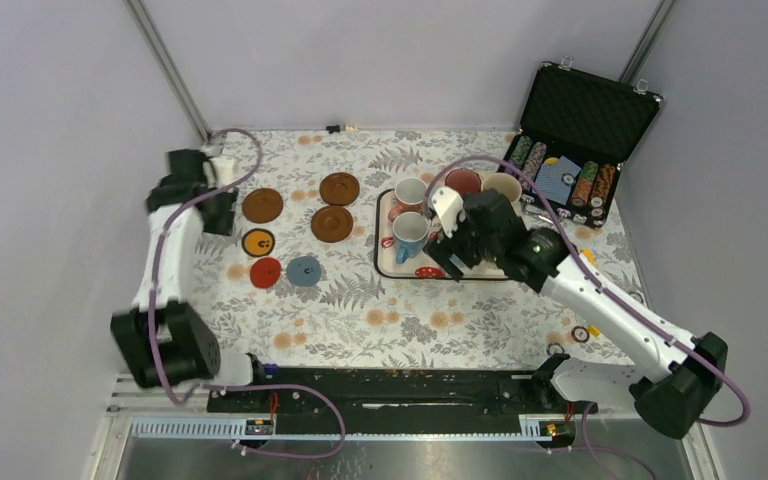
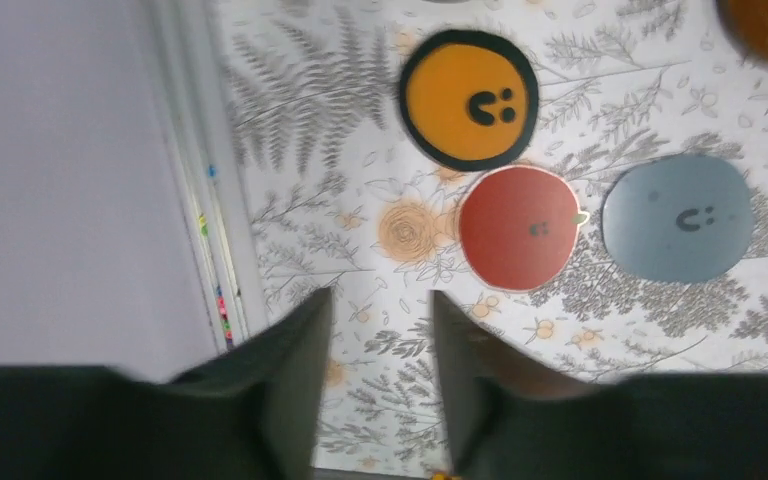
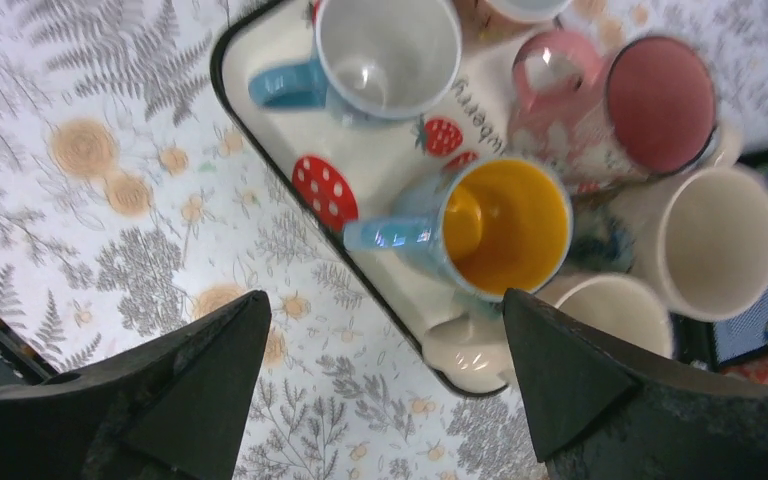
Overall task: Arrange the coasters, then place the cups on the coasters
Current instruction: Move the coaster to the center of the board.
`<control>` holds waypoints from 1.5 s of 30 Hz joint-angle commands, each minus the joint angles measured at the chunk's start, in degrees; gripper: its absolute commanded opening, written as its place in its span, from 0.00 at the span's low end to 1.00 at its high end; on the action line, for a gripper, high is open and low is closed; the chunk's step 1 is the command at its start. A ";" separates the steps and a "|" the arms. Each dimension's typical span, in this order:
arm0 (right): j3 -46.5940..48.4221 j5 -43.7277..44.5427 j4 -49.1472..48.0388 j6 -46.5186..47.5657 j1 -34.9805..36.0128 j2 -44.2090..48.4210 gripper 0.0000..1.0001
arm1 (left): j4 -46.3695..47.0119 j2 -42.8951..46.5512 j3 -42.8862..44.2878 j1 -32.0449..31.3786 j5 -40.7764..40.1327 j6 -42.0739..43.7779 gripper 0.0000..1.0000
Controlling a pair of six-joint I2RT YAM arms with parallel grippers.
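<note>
Six coasters lie on the left of the table: three brown [image 1: 262,205] [image 1: 339,188] [image 1: 332,223], a black one with an orange centre [image 1: 258,242] [image 2: 470,98], a red one [image 1: 265,272] [image 2: 518,227] and a grey-blue one [image 1: 303,271] [image 2: 677,217]. The cups stand on a cream tray [image 1: 388,262] [image 3: 290,130]: white-and-blue [image 3: 390,55], blue with yellow inside [image 3: 505,225], pink [image 3: 650,105], two cream [image 3: 710,240] [image 3: 610,310]. My left gripper [image 2: 380,300] [image 1: 222,218] hovers open and empty beside the small coasters. My right gripper [image 3: 384,296] [image 1: 450,245] hangs open over the tray's near edge.
An open black case of poker chips [image 1: 580,130] stands at the back right, beyond the tray's right end. A loose chip [image 1: 580,333] lies near my right arm. The enclosure wall and its frame post [image 2: 200,200] run close along the left of the coasters.
</note>
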State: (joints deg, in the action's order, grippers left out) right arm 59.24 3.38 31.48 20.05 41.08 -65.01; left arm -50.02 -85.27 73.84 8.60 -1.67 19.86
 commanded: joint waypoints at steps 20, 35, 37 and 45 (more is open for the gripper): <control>81.16 5.83 26.55 -2.54 11.19 -71.10 1.00 | 12.03 46.64 -30.45 19.48 26.23 -5.11 0.99; 74.48 20.14 9.79 14.32 11.21 -78.98 0.94 | 12.14 45.61 -30.34 22.75 26.78 -5.12 0.99; 73.51 23.25 7.35 17.07 11.20 -79.41 0.94 | 12.14 45.24 -30.26 23.17 26.68 -5.29 0.99; 73.29 23.97 7.10 20.71 11.67 -82.65 0.93 | 12.15 44.78 -30.24 24.38 26.78 -5.27 0.99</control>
State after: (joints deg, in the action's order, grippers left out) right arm 133.05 25.63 40.01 37.28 52.23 -146.76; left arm -40.58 -40.36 43.46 32.29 23.22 14.94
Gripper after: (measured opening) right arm 0.927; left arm 0.985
